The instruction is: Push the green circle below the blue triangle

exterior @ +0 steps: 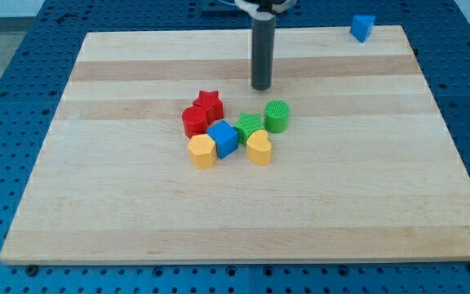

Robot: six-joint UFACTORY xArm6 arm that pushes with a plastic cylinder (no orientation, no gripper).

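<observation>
The green circle [277, 115] stands near the board's middle, at the right end of a cluster of blocks. The blue triangle [362, 27] sits far off at the board's top right corner. My tip [261, 86] is just beyond and slightly left of the green circle, a small gap apart from it.
The cluster left of the green circle holds a green star [250, 126], a blue cube [222, 139], a red star [209, 103], a red cylinder [193, 121], a yellow heart [259, 147] and a yellow block [202, 151]. The wooden board [121, 212] lies on a blue perforated table.
</observation>
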